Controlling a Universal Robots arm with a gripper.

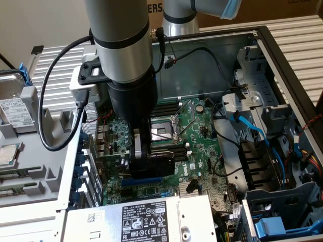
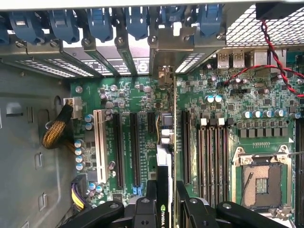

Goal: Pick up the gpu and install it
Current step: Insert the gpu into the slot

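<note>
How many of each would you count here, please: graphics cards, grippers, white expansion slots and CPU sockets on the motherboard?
gpu, held edge-on over the board: 1
gripper, shut on the gpu: 1
white expansion slot: 1
CPU socket: 1
Total: 4

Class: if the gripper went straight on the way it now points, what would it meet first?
Probably the motherboard, around its black expansion slots. The gripper, shut on the gpu, points down at it, so the card's edge would touch first; depth unclear.
</note>
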